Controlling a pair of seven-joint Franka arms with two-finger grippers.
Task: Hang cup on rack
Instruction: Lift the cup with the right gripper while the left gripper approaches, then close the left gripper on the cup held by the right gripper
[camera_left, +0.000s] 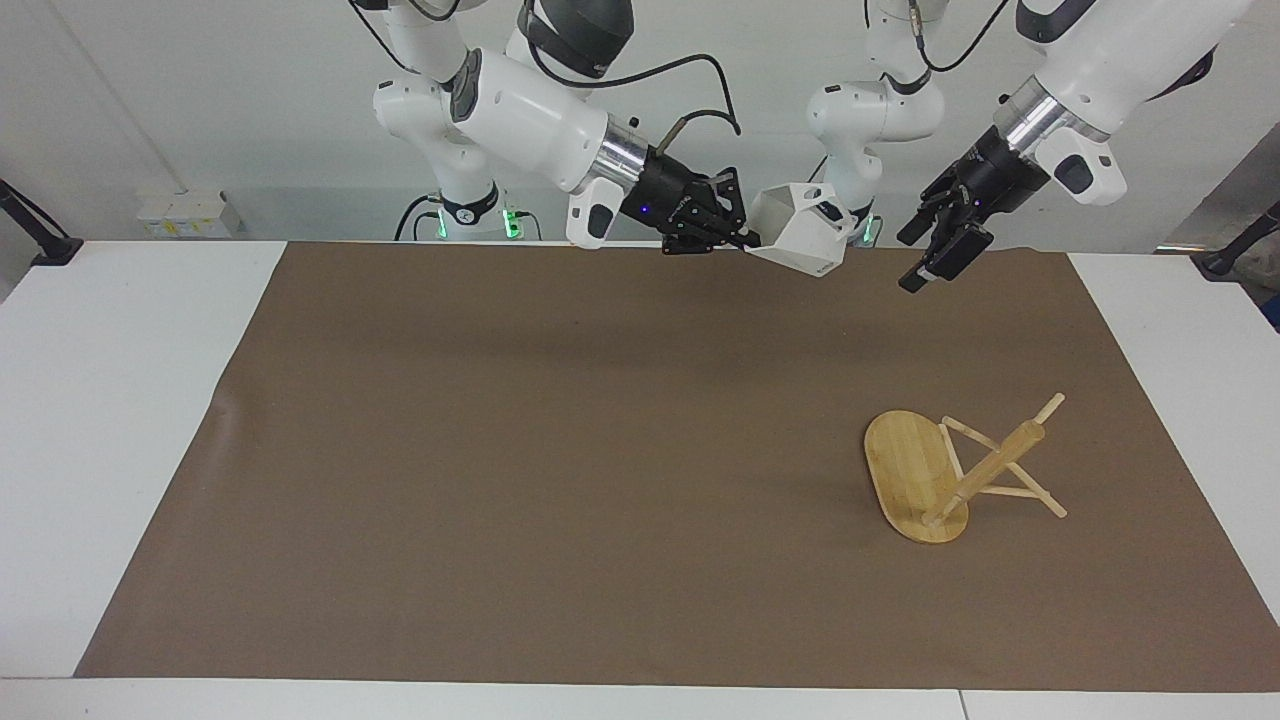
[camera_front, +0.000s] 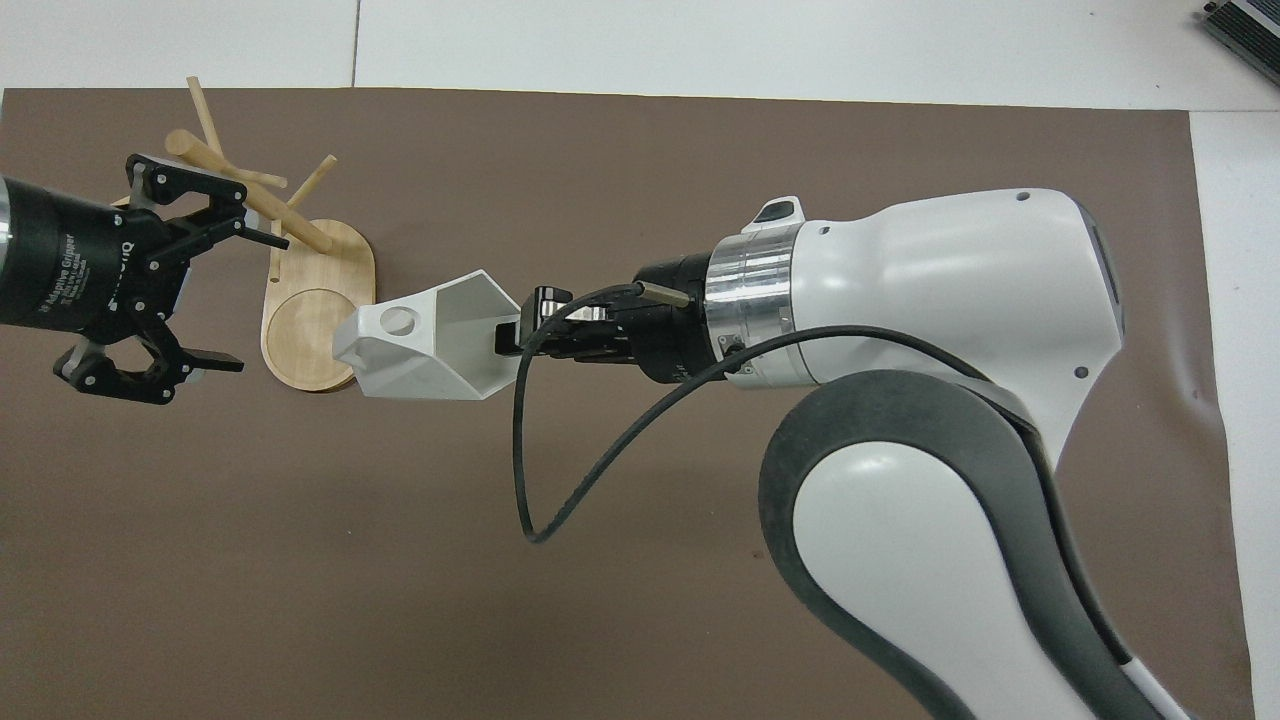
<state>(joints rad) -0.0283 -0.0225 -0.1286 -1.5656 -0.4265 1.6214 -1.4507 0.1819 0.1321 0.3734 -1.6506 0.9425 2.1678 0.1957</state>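
Overhead, right gripper clamps the cup above brown mat — left gripper spread; white walls.

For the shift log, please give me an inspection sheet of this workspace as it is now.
Surface: brown mat on a white table.
Job's things: cup held in the air; rack stands toward the left arm's end, base flat on the mat.
Clutter: nothing seen.
Grippers: right tool shut on the cup's rim; left tool open, raised, empty.
Cables: black cable loops from the right wrist.
Surroundings: white wall; small box at the wall.
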